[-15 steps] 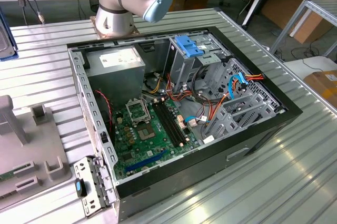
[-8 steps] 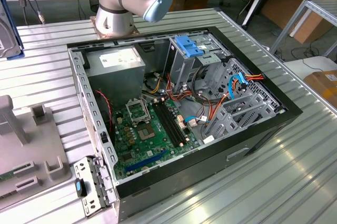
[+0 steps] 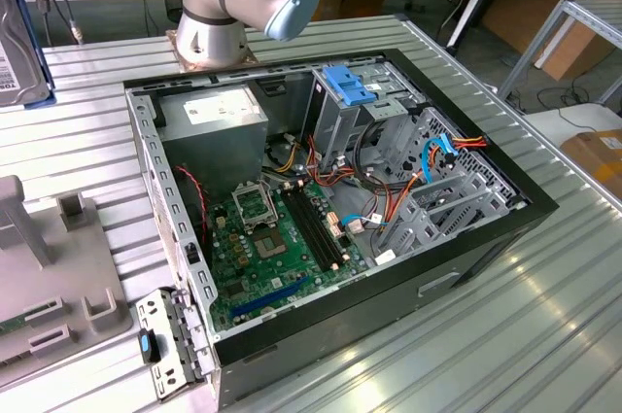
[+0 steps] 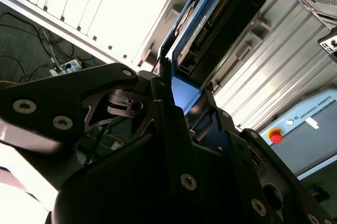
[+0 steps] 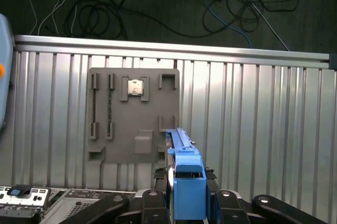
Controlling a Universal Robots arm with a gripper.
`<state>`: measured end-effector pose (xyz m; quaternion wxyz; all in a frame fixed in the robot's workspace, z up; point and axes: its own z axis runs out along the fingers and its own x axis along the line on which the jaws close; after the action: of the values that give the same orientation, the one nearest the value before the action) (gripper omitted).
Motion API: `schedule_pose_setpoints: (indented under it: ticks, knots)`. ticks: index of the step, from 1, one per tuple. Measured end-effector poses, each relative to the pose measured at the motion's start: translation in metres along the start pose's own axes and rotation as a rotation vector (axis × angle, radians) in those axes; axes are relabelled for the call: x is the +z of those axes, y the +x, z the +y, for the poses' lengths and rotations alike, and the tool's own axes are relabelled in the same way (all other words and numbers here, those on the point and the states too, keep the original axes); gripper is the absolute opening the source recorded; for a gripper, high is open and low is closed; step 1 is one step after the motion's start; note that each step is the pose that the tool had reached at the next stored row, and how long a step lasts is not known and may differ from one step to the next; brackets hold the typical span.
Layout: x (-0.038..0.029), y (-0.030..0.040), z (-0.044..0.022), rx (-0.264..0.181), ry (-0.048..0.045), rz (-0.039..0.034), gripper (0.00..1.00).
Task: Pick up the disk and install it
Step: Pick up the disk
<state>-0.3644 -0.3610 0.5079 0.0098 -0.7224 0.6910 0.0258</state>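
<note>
The disk (image 3: 17, 39), grey metal with a white label and a blue carrier frame, hangs in the air at the exterior view's far left edge, above the ribbed table. In the first wrist view I see the disk (image 5: 185, 174) edge-on, its blue frame clamped between my black fingers (image 5: 152, 207). My gripper (image 5: 188, 205) is shut on it, high over the table. In the second wrist view the disk (image 4: 210, 23) runs away from my gripper (image 4: 185, 103), with its dark underside and blue rim showing.
The open computer case (image 3: 505, 228) lies on the table, with a drive cage topped by a blue latch (image 3: 345, 87), a power-supply box (image 3: 214, 117) and the green motherboard (image 3: 262, 248). A grey fixture plate (image 5: 134, 113) lies below the disk. A metal bracket (image 3: 165, 345) rests near the case.
</note>
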Motion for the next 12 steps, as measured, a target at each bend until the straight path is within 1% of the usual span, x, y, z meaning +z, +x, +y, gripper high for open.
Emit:
schedule_pose_setpoints:
  ticks: [2,6,9,12]
  knots:
    - [-0.0001,0.0001,-0.0038,0.0,-0.0002,-0.0001,0.36]
    - [-0.0002,0.0003,-0.0089,0.0,-0.0001,-0.0001,0.36]
    - [-0.0004,0.0004,-0.016,0.0,-0.0001,-0.0001,0.36]
    - [-0.0005,0.0006,-0.0204,0.0,-0.0001,-0.0001,0.36]
